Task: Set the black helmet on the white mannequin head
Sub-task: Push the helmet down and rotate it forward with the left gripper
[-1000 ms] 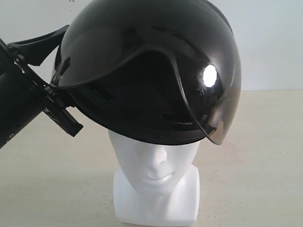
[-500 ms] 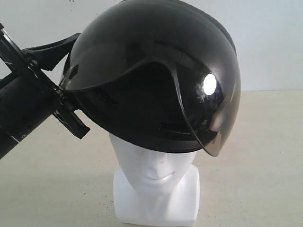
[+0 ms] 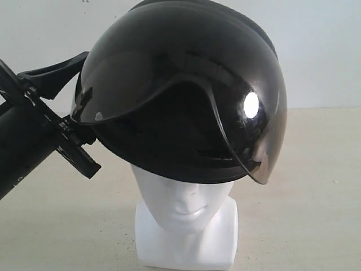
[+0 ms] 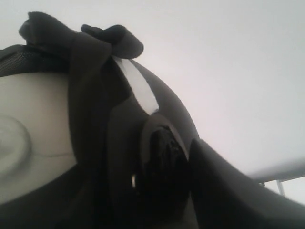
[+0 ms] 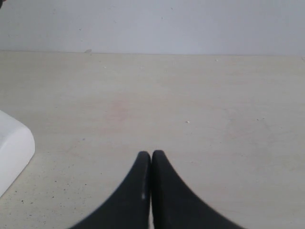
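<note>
The black helmet (image 3: 186, 84) sits tilted over the top of the white mannequin head (image 3: 184, 203) and hides it down to the brow. Its smoky visor (image 3: 254, 141) hangs lowest on the right. My left gripper (image 3: 76, 121) is shut on the helmet's rim at the left, with a strap (image 3: 53, 70) sticking up behind it. The left wrist view shows the helmet's edge (image 4: 95, 119) pinched in my left gripper (image 4: 176, 176), with the pale head (image 4: 28, 138) beside it. My right gripper (image 5: 151, 155) is shut on nothing, low over the table (image 5: 190, 95).
The head's squarish neck base (image 3: 186, 248) stands on the beige table (image 3: 304, 197) near the front; its white corner (image 5: 14, 148) shows in the right wrist view. A pale wall (image 3: 321, 51) runs behind the table.
The helmet has sunk a little lower over the head and shifted slightly right. My left arm moved with it, still holding the rim.
</note>
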Robot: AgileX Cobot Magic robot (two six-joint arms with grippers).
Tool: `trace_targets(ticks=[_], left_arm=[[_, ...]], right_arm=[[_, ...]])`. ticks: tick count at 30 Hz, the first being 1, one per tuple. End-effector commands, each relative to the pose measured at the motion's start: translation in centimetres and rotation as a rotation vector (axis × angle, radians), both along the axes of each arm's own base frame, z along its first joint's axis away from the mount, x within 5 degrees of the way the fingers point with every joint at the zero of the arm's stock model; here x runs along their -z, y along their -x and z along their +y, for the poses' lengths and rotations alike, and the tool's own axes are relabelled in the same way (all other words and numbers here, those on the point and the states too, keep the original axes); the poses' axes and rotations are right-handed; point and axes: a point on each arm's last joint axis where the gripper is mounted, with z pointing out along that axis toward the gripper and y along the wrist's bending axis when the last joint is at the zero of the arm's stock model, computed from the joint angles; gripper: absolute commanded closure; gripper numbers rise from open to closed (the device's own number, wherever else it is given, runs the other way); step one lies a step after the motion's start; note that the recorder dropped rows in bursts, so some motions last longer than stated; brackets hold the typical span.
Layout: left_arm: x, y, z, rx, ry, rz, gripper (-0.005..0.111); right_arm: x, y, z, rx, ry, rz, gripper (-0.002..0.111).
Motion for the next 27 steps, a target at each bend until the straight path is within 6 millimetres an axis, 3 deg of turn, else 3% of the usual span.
trace_targets(ticks=[1,15,23,27], left_arm=[[3.2,-0.6,1.3,-0.134,-0.089,0.188,0.102],[4.7,-1.7,0.8,-0.116,-0.169,0.208,0.102],[4.4,-1.6,0.7,-0.108,-0.171,0.160,0.102],[4.4,-1.6,0.7,-0.110,-0.171,0.163,0.086]], right_arm=[[-0.1,0.0,0.0,-0.003,0.001,-0.013,0.108],[-0.1,0.0,0.0,-0.003,0.001,-0.013,0.108],[-0.1,0.0,0.0,-0.003,0.001,-0.013,0.108],[-0.1,0.0,0.0,-0.003,0.001,-0.013,0.108]])
